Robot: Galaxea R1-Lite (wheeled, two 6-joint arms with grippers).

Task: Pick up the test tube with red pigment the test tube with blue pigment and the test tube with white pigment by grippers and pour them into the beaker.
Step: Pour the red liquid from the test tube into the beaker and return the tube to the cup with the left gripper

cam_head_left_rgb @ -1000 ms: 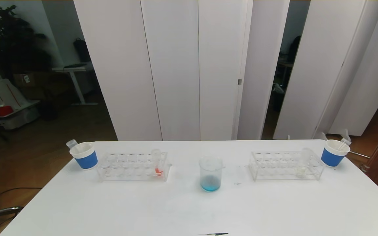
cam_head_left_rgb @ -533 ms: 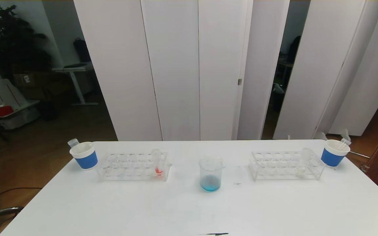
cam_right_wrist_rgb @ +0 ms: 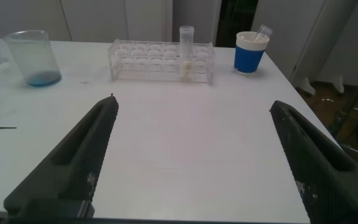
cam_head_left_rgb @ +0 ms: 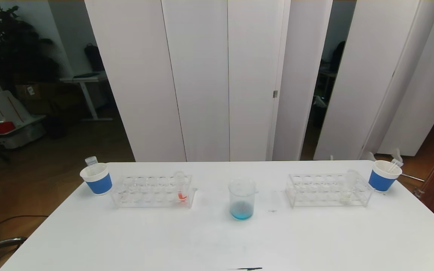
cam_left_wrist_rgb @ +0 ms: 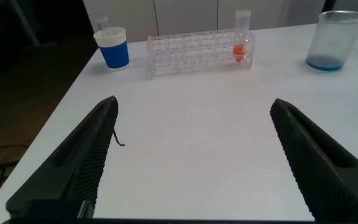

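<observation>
The white table [cam_head_left_rgb: 217,241] fills the near scene, and both arms sit low at its near edge, outside the head view. On the left half a clear test tube rack [cam_head_left_rgb: 153,192] holds the test tube with red pigment [cam_head_left_rgb: 180,187] upright in its right-hand end; a blue-and-white paper cup [cam_head_left_rgb: 97,178] at the far left corner has an emptied tube [cam_head_left_rgb: 90,162] leaning in it. A second rack [cam_head_left_rgb: 328,190] on the right holds the test tube with white pigment [cam_head_left_rgb: 347,187] near its right end, with another paper cup [cam_head_left_rgb: 384,175] beyond it. Between the racks stands the beaker [cam_head_left_rgb: 242,198], with blue liquid already at its bottom, so the blue pour looks done and red and white remain. The left gripper [cam_left_wrist_rgb: 191,155] hangs released, jaws spread wide, facing the red tube from well back; the right gripper [cam_right_wrist_rgb: 191,155] is likewise released, facing the white tube. For the next pick, the working gripper should probably come in level, straddle the tube's exposed upper part above the rack, close squarely, then lift straight up so the tube clears its hole without dragging the light rack along.
</observation>
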